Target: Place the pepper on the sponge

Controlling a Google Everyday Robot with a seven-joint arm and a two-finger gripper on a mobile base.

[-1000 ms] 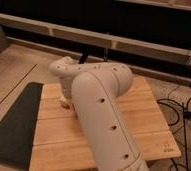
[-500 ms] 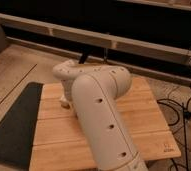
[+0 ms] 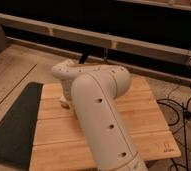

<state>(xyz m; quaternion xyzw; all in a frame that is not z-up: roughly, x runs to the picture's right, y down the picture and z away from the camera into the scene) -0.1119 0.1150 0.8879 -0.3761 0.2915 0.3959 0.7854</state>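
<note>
**One arm blocks the middle of the view, pepper out of sight**

The middle of the wooden tabletop [image 3: 144, 120] is covered by the white arm [image 3: 101, 115]. It runs from the front edge up across the middle, bends at a fat elbow near the rear edge, then doubles back left to the wrist.

Surroundings:
- dark mat [image 3: 16, 125] lies on the floor along the tabletop's left edge, touching or just beside it
- black cables [image 3: 181, 112] lie loose on the floor off the right edge
- pale rail [image 3: 89, 37] runs along the dark wall behind the rear edge
- small printed mark [image 3: 167, 147] sits at the front right corner

The gripper [image 3: 65, 101] hangs down from the wrist over the left rear part of the tabletop, low, near or on the wood. Only a pale sliver shows, so I cannot tell whether it is apart, together or clamped on anything.

The pepper and sponge show nowhere on the bare wood. They are hidden by the arm if on the tabletop, so their position relative to the gripper cannot be told.
</note>
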